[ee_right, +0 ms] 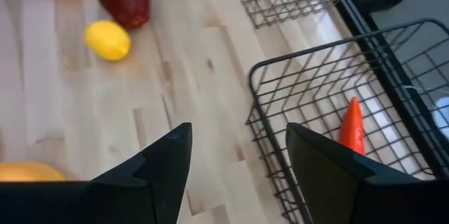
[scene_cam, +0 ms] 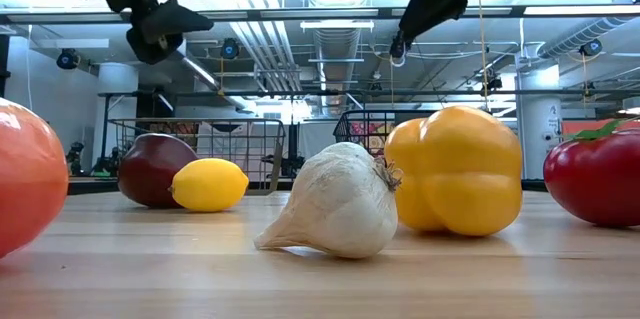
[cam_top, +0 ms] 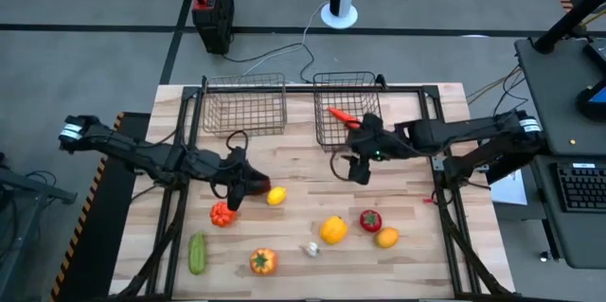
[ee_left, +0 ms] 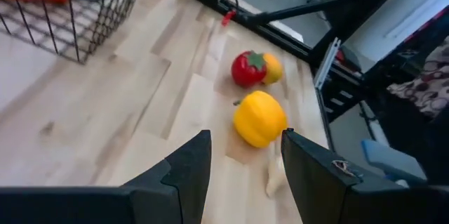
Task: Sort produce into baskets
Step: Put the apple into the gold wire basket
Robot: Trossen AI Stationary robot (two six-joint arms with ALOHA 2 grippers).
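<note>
Produce lies scattered on the wooden table: a lemon (cam_top: 276, 196), a dark red apple (cam_top: 253, 186), a ribbed red tomato (cam_top: 222, 214), a cucumber (cam_top: 197, 252), an orange pepper (cam_top: 263, 261), garlic (cam_top: 311, 249), a yellow pepper (cam_top: 332, 229), a red tomato (cam_top: 370, 220) and an orange (cam_top: 386, 237). Two wire baskets stand at the far edge. The left basket (cam_top: 244, 103) holds nothing. A carrot (cam_top: 341, 113) lies in the right basket (cam_top: 347, 105). My left gripper (cam_top: 232, 196) hovers open beside the apple. My right gripper (cam_top: 358, 171) hangs open just near of the right basket.
A dark frame (cam_top: 437, 165) with rails borders the tabletop on both sides. Bare wood lies between the baskets and the produce. Beyond the far edge, a black-and-red box (cam_top: 212, 4) and a white post base (cam_top: 339, 13) stand on the floor.
</note>
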